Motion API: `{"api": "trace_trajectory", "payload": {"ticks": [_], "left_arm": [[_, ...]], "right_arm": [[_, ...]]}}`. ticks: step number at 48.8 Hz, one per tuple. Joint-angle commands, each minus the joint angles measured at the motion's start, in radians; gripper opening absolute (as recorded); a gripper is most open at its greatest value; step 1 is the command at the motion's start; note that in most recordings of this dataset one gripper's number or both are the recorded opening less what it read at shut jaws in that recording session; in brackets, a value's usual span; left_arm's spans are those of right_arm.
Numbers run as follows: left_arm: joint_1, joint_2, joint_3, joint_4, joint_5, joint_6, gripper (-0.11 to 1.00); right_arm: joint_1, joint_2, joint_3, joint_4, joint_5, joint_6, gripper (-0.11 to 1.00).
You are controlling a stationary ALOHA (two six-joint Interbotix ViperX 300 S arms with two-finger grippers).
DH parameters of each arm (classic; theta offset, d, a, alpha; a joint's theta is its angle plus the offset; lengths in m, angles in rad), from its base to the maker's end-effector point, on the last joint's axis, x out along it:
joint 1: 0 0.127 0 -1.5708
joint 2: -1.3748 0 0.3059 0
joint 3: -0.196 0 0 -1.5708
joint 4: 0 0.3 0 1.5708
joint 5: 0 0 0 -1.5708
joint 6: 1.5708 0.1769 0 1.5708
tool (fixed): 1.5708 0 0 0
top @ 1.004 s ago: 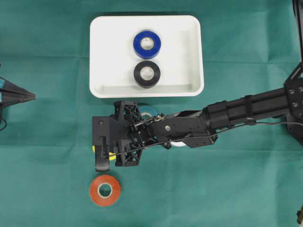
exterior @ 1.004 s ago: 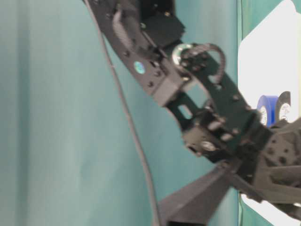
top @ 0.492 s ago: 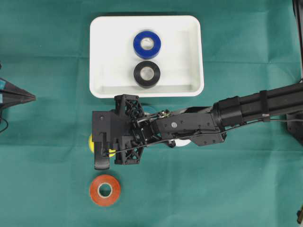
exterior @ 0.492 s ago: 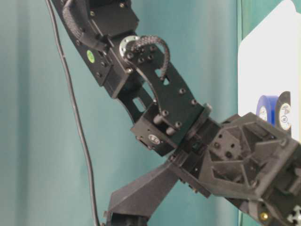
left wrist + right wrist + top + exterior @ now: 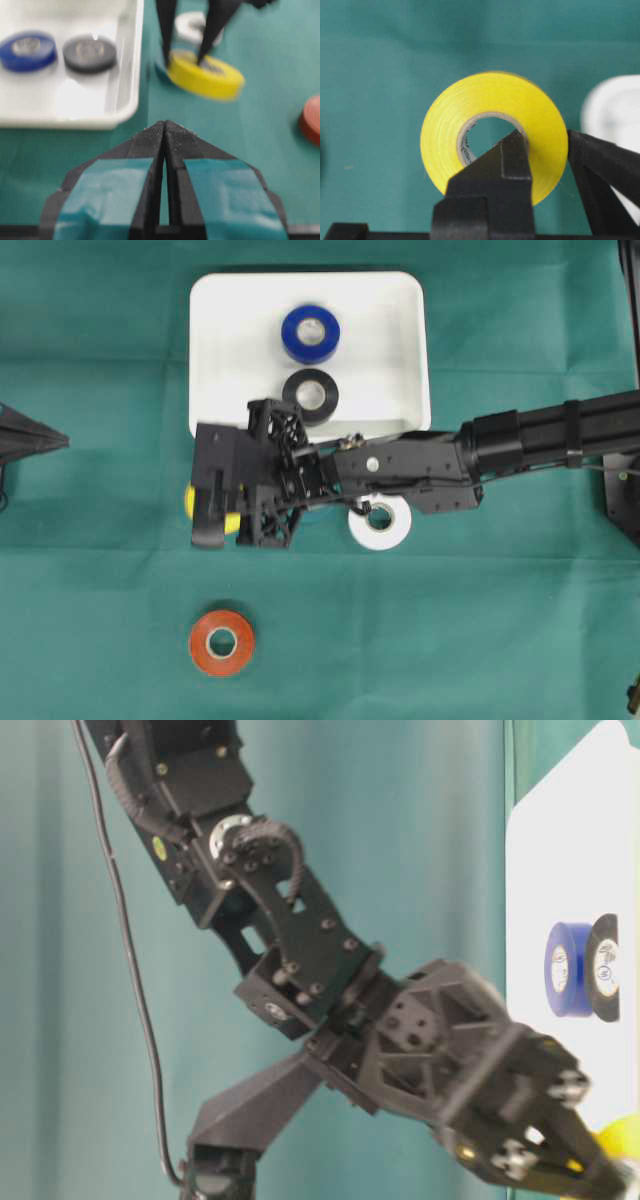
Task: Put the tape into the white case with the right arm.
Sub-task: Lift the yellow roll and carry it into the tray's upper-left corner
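A yellow tape roll (image 5: 492,132) is pinched by my right gripper (image 5: 545,142), which is shut on it with one finger through the hole and the other outside the ring. In the overhead view the right gripper (image 5: 210,525) holds the yellow roll (image 5: 188,502) over the green cloth, just in front of the left front corner of the white case (image 5: 240,340). The left wrist view shows the roll (image 5: 207,75) tilted beside the case's rim (image 5: 131,75). A blue roll (image 5: 311,334) and a black roll (image 5: 310,396) lie in the case. My left gripper (image 5: 164,127) is shut and empty, far left.
A white roll (image 5: 381,523) lies on the cloth under the right arm's wrist. An orange roll (image 5: 221,642) lies nearer the front edge, below the gripper. The right arm's long black link (image 5: 540,440) stretches across the case's front right corner.
The right gripper has carried the yellow roll away from the orange roll and towards the case's front edge. The white roll, earlier mostly covered by the arm, now mostly shows.
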Motion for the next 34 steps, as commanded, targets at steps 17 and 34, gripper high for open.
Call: {"api": "trace_trajectory", "payload": {"ticks": [17, 34], "left_arm": [[0.003, 0.002, 0.021, 0.002, -0.035, 0.003, 0.0], [0.003, 0.002, 0.021, 0.0, -0.034, 0.003, 0.0]], "right_arm": [[-0.172, -0.049, -0.018, -0.009, -0.018, -0.005, 0.02], [-0.276, -0.049, -0.008, -0.025, -0.055, -0.014, 0.02]]}}
